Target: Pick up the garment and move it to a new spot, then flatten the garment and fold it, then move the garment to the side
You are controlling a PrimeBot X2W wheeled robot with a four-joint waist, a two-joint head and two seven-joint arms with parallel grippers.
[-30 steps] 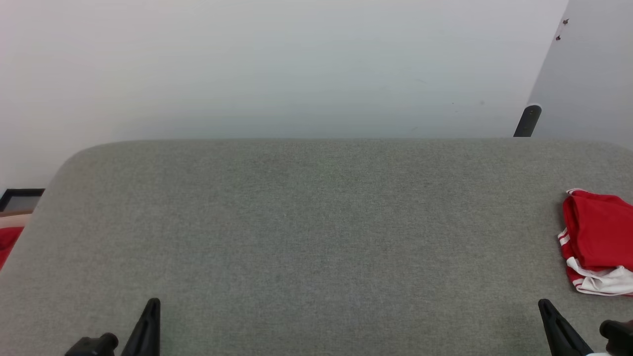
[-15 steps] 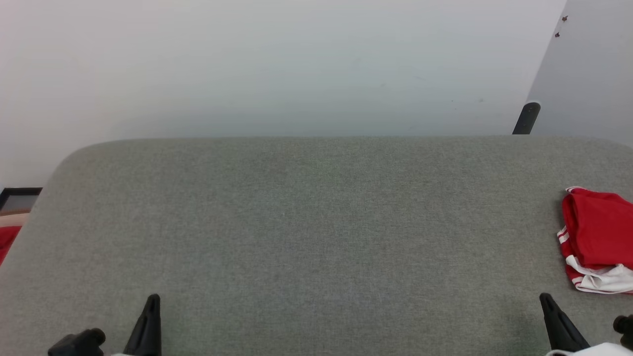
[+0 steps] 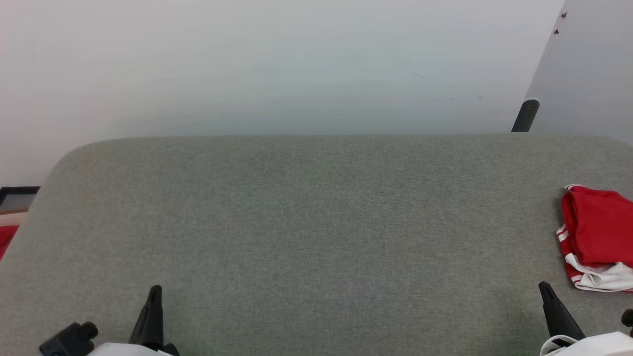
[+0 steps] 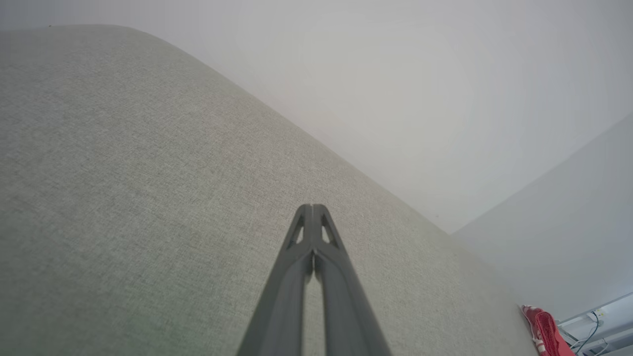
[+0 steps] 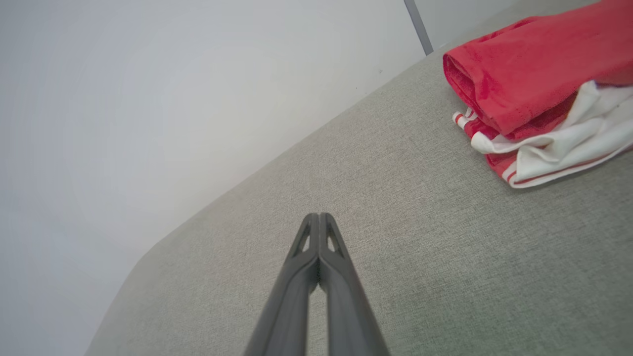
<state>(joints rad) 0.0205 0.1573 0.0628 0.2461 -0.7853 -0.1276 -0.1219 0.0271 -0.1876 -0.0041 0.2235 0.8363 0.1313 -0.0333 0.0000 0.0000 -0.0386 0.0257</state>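
Note:
The garment [image 3: 598, 237] lies folded in a small red bundle with white striped trim at the far right edge of the grey table [image 3: 316, 222]; its lettering is hidden. In the right wrist view the garment [image 5: 539, 89] sits up and to the right of my fingers. At the lower right, my right gripper [image 3: 545, 288] is shut and empty, short of the bundle. My left gripper [image 3: 155, 290] is shut and empty at the lower left. Both wrist views show the tips pressed together: left gripper [image 4: 312, 207], right gripper [image 5: 319, 216]. The garment [image 4: 544, 329] is a red sliver far off in the left wrist view.
A pale wall stands behind the table's rounded far edge. A dark post [image 3: 525, 116] rises behind the far right edge. Something red and a dark frame [image 3: 15, 195] lie on the floor past the left edge.
Both grippers have slid a little forward, with more of their pale wrists showing at the bottom. The picture has shifted slightly, so the camera moved. The garment lies as before.

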